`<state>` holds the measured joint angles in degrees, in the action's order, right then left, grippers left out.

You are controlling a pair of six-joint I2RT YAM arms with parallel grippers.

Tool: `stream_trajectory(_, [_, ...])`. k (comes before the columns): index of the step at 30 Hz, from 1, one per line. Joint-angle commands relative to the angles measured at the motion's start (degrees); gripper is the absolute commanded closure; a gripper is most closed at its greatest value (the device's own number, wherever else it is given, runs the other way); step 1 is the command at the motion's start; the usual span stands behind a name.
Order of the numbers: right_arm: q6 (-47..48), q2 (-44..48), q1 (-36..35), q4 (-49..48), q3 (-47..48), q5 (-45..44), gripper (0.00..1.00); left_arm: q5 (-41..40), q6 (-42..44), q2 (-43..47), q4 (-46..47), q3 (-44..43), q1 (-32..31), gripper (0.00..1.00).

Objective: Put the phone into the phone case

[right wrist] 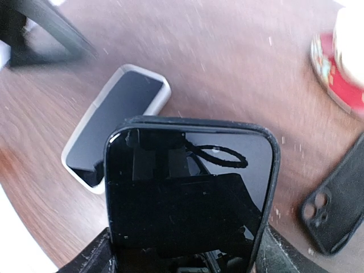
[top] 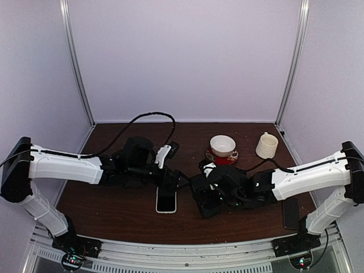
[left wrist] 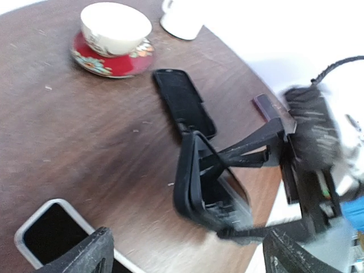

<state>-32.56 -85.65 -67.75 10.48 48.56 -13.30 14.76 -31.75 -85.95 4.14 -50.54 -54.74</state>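
Observation:
My right gripper [top: 203, 200] is shut on a black phone [right wrist: 187, 187] that sits inside a black case, held tilted above the table. It also shows edge-on in the left wrist view [left wrist: 196, 182]. An empty black case [left wrist: 185, 102] with a camera cutout lies flat on the table; it also shows in the right wrist view [right wrist: 335, 210]. A phone with a white rim [top: 166, 202] lies screen up at the middle front. My left gripper [top: 169, 185] hovers just above its far end, open and empty, with its fingers [left wrist: 79, 256] wide apart.
A cup on a red saucer [top: 222, 153] and a white mug [top: 267, 145] stand at the back right. A dark flat object [top: 291, 213] lies near the right arm's base. A black cable [top: 149, 116] loops over the left arm.

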Motion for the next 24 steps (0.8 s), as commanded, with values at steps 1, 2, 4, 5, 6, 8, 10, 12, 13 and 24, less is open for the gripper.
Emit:
stream_trajectory(1, [5.6, 2.2, -1.7, -8.8, 0.6, -6.3, 0.69, 8.1, -8.1, -4.5, 12.0, -0.2, 0.1, 0.07])
stream_trajectory(2, [6.1, 2.3, -1.9, -8.8, 0.9, -6.7, 0.69, 8.8, -8.4, -4.9, 13.0, -0.4, 0.0, 0.09])
stream_trajectory(4, [6.9, 2.5, -2.3, -9.6, 0.9, -6.7, 0.69, 9.0, -8.6, -5.1, 13.8, -0.5, 0.1, 0.14])
stream_trajectory(5, [7.3, 2.6, -2.6, -10.1, 0.8, -6.9, 0.69, 9.1, -8.6, -5.1, 13.9, -0.4, 0.1, 0.19])
stream_trajectory(6, [7.8, 2.7, -2.8, -10.3, 0.7, -6.8, 0.69, 9.2, -8.6, -5.3, 14.0, -0.4, 0.1, 0.24])
stream_trajectory(8, [8.5, 2.5, -3.1, -10.3, 0.7, -6.8, 0.69, 9.4, -8.8, -5.7, 14.1, -0.3, 0.1, 0.35])
stream_trajectory(10, [8.9, 2.2, -3.3, -10.3, 0.6, -6.6, 0.69, 10.0, -9.0, -6.3, 14.2, -0.2, 0.1, 0.45])
stream_trajectory(12, [9.2, 1.6, -3.3, -10.3, 0.6, -6.5, 0.69, 11.3, -9.1, -7.3, 14.3, -0.4, 0.1, 0.55])
stream_trajectory(13, [9.2, 1.2, -3.3, -10.3, 0.6, -6.8, 0.69, 12.1, -9.1, -8.0, 14.0, -0.8, 0.1, 0.59])
stream_trajectory(24, [11.6, -5.3, -1.9, -20.1, -2.9, -5.9, 0.45, 15.2, -5.6, -15.7, 4.4, -4.8, 0.3, 0.96])
